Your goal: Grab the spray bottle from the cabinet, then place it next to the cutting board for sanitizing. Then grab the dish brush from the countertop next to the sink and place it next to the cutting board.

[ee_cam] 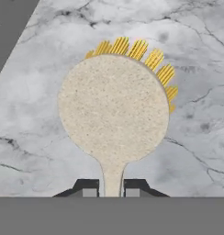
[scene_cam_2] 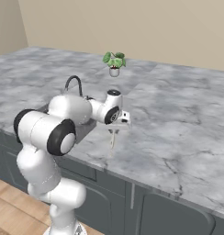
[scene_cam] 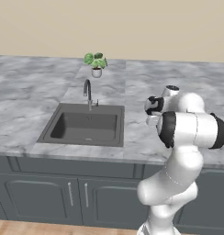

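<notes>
From the left base view, my white arm is folded with the elbow toward the camera, wrist reaching over the light grey veined marble countertop (scene_cam: 146, 133), the dark grey recessed sink (scene_cam: 84, 125) to my gripper's left. From the right base view, my gripper (scene_cam_2: 114, 131) points down, a slim pale handle hanging just beneath it above the slab. In the hand view, my two dark fingertips (ee_cam: 89, 189) are pinched tight on the neck of the small dish brush with a pale rounded head and yellow bristles (ee_cam: 114, 108), which sticks out straight ahead of them.

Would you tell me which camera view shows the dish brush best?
The hand view: the dish brush faces the camera with its round pale head, yellow bristles and handle between the gripper fingertips. The right base view shows it small, hanging below the hand. In the left base view I cannot make it out.
</notes>
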